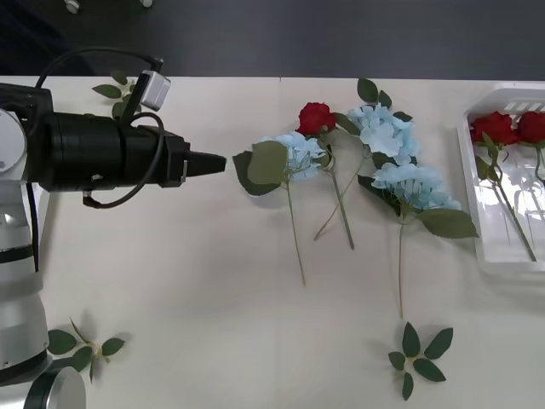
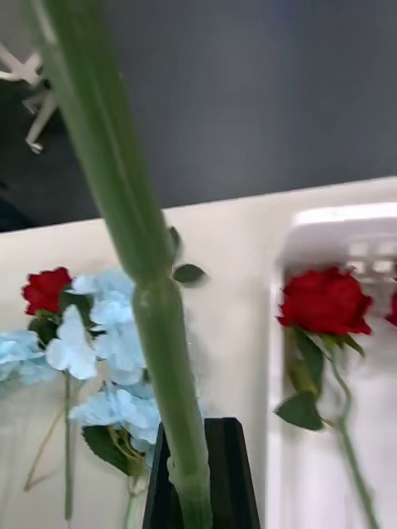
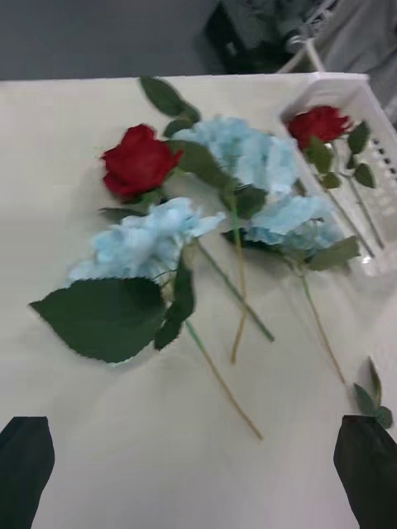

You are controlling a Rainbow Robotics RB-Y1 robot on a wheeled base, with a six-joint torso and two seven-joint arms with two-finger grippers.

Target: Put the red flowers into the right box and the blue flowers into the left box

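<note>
One of the red flowers [image 1: 316, 117] lies mid-table among three blue flowers [image 1: 294, 152] [image 1: 387, 128] [image 1: 413, 186]. Two more red roses [image 1: 496, 128] [image 1: 532, 126] lie in the right box [image 1: 477, 230] at the table's right edge. My left gripper [image 1: 209, 162] hovers just left of the nearest blue flower [image 3: 145, 240], and its black fingers [image 3: 25, 471] are open with nothing between them. My right gripper [image 2: 198, 438] is shut on a thick green stem [image 2: 124, 190] whose bloom is out of view; it is close beside the right box [image 2: 277, 347]. The left box is out of view.
Flowerless leaf sprigs lie at the front right [image 1: 417, 354], the front left [image 1: 85, 345] and the back left [image 1: 115, 89]. Long stems trail from the flower pile toward the front. Bare table spreads under my left arm and along the front middle.
</note>
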